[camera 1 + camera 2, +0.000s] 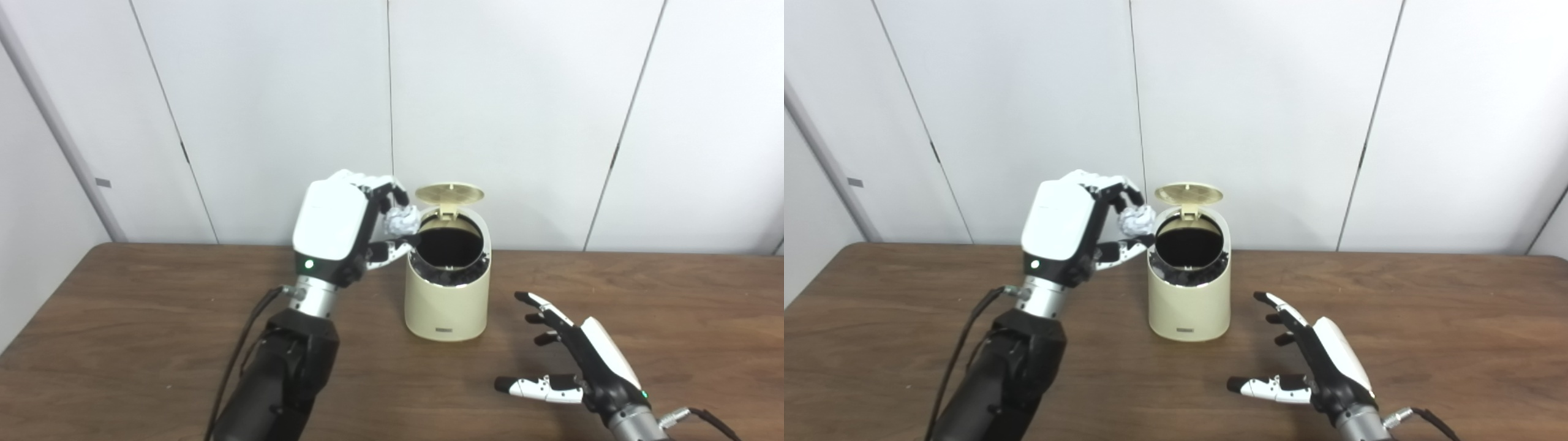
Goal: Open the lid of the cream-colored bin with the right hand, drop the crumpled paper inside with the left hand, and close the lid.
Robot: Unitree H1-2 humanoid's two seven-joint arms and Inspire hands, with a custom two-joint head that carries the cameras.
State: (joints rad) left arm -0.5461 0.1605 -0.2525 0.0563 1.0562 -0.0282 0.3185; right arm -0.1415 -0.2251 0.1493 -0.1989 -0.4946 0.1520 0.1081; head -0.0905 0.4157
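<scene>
White panelled wall behind a wooden table (122,318). Bin (447,300) stands mid-table, lid (449,193) raised to clear the mouth. Left hand (343,229) pinches the paper (401,220) at the rim, poised for release. Right hand (576,361), fingers spread and empty, waits near the bin, likely to close it.
</scene>
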